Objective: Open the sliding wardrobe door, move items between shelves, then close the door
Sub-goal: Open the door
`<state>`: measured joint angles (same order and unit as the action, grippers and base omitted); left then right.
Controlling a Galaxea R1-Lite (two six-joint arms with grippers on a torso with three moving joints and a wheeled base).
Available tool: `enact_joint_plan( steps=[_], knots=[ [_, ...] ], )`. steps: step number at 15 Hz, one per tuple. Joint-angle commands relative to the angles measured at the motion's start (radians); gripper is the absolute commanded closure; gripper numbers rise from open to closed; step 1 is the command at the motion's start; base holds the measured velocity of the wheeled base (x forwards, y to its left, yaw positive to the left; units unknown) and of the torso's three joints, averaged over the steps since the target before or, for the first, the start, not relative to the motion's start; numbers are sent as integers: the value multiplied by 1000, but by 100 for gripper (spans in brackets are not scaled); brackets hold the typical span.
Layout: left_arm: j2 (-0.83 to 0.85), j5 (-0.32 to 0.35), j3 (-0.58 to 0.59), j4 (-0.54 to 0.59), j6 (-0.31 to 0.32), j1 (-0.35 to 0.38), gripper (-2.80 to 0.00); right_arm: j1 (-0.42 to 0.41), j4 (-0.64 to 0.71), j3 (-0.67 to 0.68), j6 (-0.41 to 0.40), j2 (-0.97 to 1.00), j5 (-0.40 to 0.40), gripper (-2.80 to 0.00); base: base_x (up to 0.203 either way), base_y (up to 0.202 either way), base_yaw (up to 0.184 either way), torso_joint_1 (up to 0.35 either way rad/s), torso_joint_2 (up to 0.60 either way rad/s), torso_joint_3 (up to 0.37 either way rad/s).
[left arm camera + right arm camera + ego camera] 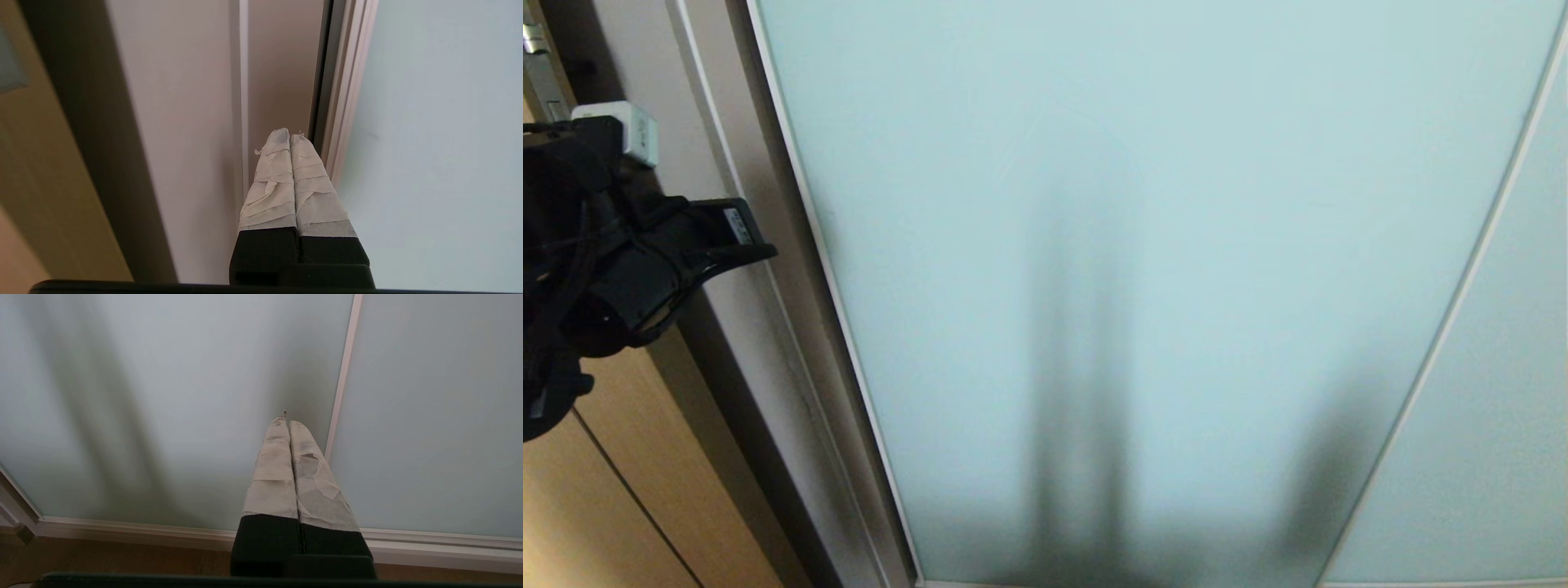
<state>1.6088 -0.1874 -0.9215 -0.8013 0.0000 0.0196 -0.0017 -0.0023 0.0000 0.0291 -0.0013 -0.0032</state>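
Far left, the tan wooden door (613, 482) with its metal latch plate (538, 69) sits at the edge of the scene, and that one is not our business. In front of it comes the left arm, and the left gripper (290, 136) is up by the pale jamb (743, 343), its taped fingers (271, 183) pressed flat together with nothing between them. From the wrist view the tips point at the dark gap just beside the slim frame edge (347, 81) of the sliding wardrobe door (1111, 245); touching it or just short of it, I can't tell.

Across the middle, the frosted aqua panel fills the view, and it looks fully closed: its left frame lies against the jamb and no white compartment shows anywhere. So I judge the task is at its very start. Door not opened, shelves and the items hidden behind the glass, nothing moved, and the closing is a long way off.

Further right, a thin frame strip (1462, 286) divides this panel from the neighbouring glass panel (1503, 425). Over there the right gripper (288, 424) hangs low, near the door's bottom rail (163, 531) and the wooden floor (122, 559), taped fingers likewise shut on nothing, parked by the look of it.

My read on the step in hand: the left arm is lining up on that door edge to start the slide.
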Motion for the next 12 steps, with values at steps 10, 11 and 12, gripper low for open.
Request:
enact_joint_plan(
  steps=[10, 11, 12],
  knots=[
    [147, 5, -94, -20, 14, -11, 0, 0, -1, 2, 0, 1, 0, 0, 0, 0, 0, 0, 0, 0],
    [165, 5, -99, -41, 14, -19, 0, 0, -1, 2, 0, 1, 0, 0, 0, 0, 0, 0, 0, 0],
    [178, 5, -103, -57, 13, -27, 0, 0, -1, 2, 0, 1, 0, 0, 0, 0, 0, 0, 0, 0]
  ],
)
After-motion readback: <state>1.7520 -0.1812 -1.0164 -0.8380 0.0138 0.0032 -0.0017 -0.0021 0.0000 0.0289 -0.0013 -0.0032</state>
